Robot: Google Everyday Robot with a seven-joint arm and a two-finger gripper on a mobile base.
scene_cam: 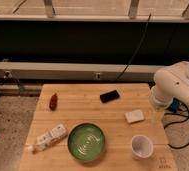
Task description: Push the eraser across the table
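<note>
The eraser (109,96) is a small flat black block lying at the far middle of the wooden table (78,117). My white arm (175,87) comes in from the right. My gripper (155,118) hangs down from it over the table's right edge, to the right of the eraser and nearer the front, apart from it. A pale beige block (134,116) lies between the gripper and the eraser, just left of the gripper.
A green bowl (87,141) sits at front centre, with a white cup (141,146) to its right. A white packet (50,136) lies at front left. A dark red object (53,102) lies at far left. Cables run on the floor to the right.
</note>
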